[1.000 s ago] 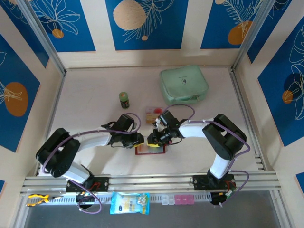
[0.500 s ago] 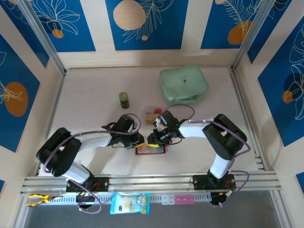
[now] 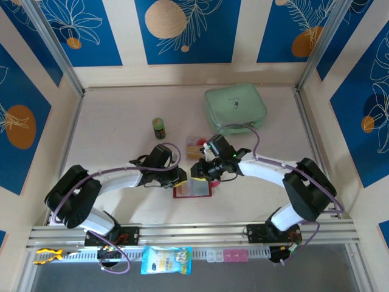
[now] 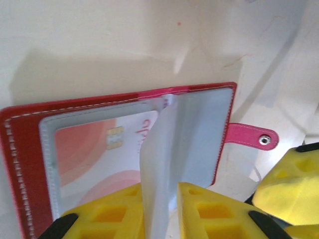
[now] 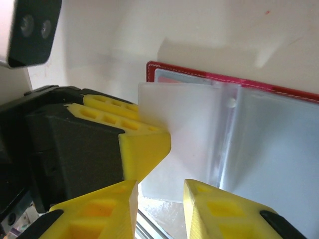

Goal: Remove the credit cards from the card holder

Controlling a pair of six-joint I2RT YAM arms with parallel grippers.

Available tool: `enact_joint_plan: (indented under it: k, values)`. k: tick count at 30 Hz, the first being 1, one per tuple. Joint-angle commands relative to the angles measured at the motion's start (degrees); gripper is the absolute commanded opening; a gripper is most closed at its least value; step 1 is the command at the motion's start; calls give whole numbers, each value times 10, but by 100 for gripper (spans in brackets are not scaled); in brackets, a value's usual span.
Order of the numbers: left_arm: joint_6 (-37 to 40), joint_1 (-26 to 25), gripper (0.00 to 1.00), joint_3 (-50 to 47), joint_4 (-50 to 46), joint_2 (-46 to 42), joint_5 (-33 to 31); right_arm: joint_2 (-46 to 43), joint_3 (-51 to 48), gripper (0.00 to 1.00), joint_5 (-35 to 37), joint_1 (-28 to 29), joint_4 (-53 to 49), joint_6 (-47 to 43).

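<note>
so the card holder (image 4: pixel 20 149) is lying open on the table (image 3: pixel 121 121), right under the left fingers (image 3: pixel 180 179) and the right fingers (image 3: pixel 197 174), red cover down and clear pockets facing up. The pinkish snap tab (image 4: pixel 249 137) sticks out on the side toward the right fingers

There's a white card (image 4: pixel 94 149) with red circles and a chip sitting in a pocket on the left fingers' side, so that one's definitely not out yet. One clear sleeve (image 4: pixel 157 149) stands up off the spine and runs between the left fingers. They sit close together around it, but honestly I can't tell if they're clamping it or just bracketing it. The right fingers are a bit apart with nothing held, tips near the free edge of that same sleeve

A little pile of credit cards (image 3: pixel 196 146) sits on the table just beyond the right fingers, clear of the holder. I'd call this partway done: some out, at least one to go, and I can't see whether other pockets are loaded. A mint pouch (image 3: pixel 236 109) sits well beyond the right fingers, and a small green bottle (image 3: pixel 158 128) beyond the left ones
</note>
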Motion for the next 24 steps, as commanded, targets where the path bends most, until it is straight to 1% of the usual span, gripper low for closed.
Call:
enact_joint_plan:
  k: [1, 8, 9, 11, 14, 20, 24]
  values:
    - [5, -10, 22, 29, -18, -6, 15, -37, 3, 30, 27, -17, -61, -11]
    - [-5, -23, 29, 52, -1, 23, 24, -81, -16, 31, 26, -44, -83, -19]
    - [-5, -26, 31, 56, 3, 29, 26, -86, -19, 31, 26, -46, -85, -19]
    - [-5, -33, 38, 67, 9, 43, 30, -95, -25, 32, 26, -50, -86, -18]
    - [-5, -45, 44, 84, 12, 62, 30, -103, -30, 33, 26, -51, -89, -18]
    - [-7, -60, 49, 106, 18, 94, 28, -116, -36, 34, 29, -54, -97, -19]
    - [-8, -65, 50, 113, 22, 104, 28, -124, -34, 34, 33, -57, -107, -24]
